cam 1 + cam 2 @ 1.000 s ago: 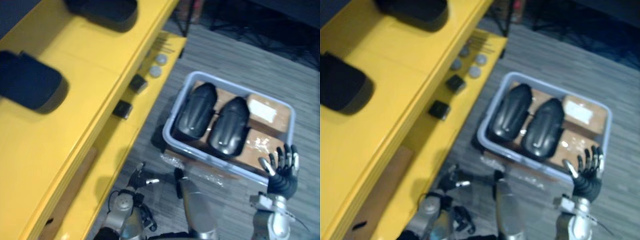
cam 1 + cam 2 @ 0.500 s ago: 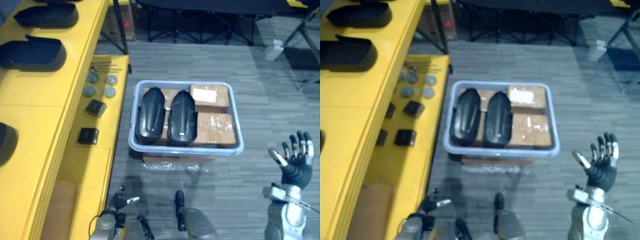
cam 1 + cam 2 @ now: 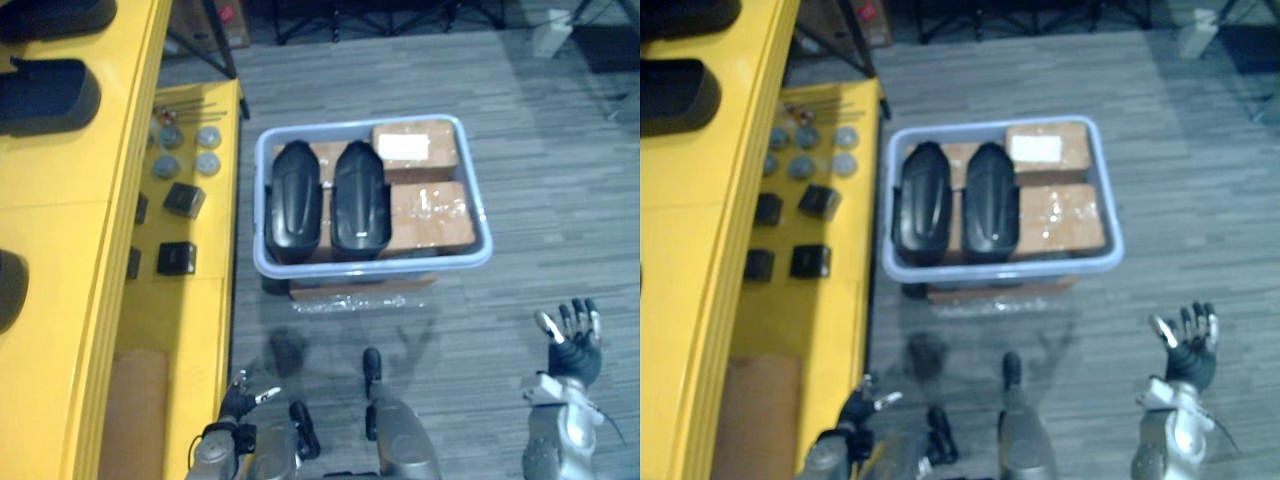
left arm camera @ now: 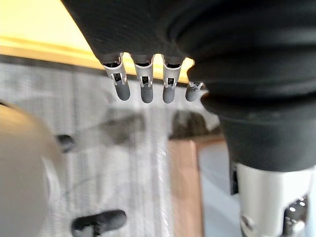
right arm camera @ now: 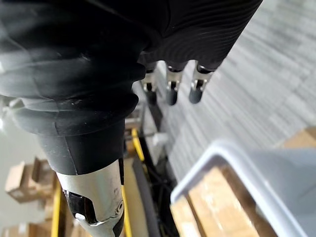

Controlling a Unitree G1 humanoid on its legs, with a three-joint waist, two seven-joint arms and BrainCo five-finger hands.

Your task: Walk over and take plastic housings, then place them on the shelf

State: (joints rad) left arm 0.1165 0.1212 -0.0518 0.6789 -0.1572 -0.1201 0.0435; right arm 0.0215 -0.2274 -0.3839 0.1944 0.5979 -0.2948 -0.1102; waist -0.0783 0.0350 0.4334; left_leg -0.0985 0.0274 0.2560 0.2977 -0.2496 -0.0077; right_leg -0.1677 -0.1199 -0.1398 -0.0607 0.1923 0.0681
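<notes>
Standing before the pale blue plastic bin point(image 3: 400, 260) holding two black plastic housings point(image 3: 296, 200) side by side; left hand point(image 3: 243, 398) and right hand point(image 3: 572, 340) slack, empty. Pick-up step: move nearer, reach down.

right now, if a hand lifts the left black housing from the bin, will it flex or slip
Probably stiff: the left housing holds a moulded domed shape. Likely slippery: its rounded surface shows glossy highlights. Probably light: similar housings on the shelf look hollow.
</notes>
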